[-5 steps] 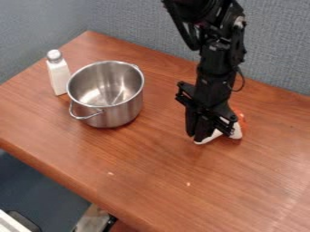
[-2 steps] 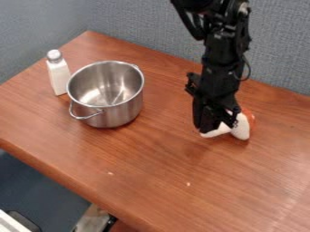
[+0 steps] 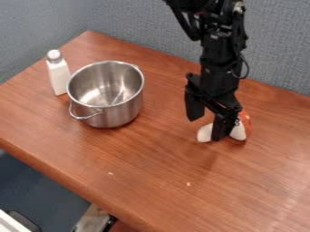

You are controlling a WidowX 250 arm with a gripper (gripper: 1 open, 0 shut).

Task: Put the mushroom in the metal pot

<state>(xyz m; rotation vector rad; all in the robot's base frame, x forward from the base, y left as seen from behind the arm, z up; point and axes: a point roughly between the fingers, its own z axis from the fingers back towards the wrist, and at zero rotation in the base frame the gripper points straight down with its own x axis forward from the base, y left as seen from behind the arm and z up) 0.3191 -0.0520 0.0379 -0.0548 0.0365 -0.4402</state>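
The mushroom [image 3: 227, 132] lies on the wooden table [image 3: 145, 172], toward the right side, directly beneath the black robot arm. Only parts of it show: a thick cream-white stem low on the tabletop and a small patch of orange-red cap peeking out to the right of the fingers. It looks tipped on its side rather than standing, though the arm's fingers hide much of its shape.

The gripper [image 3: 211, 116] points straight down over the mushroom with its jaws spread apart. One finger hangs to the left of the toy and the other comes down in front of it. Whether the fingertips touch the mushroom cannot be told from this view; they are not clamped on it.

Well apart from the mushroom, on the left half of the table, stands the metal pot [image 3: 105, 92]. It is shiny, round and straight-sided, upright, with a thin wire loop handle at its front lower edge. Its inside shows only bare reflective steel.

Just beside the pot, to its left and near the table's edge, stands a small white bottle [image 3: 57, 72], upright.
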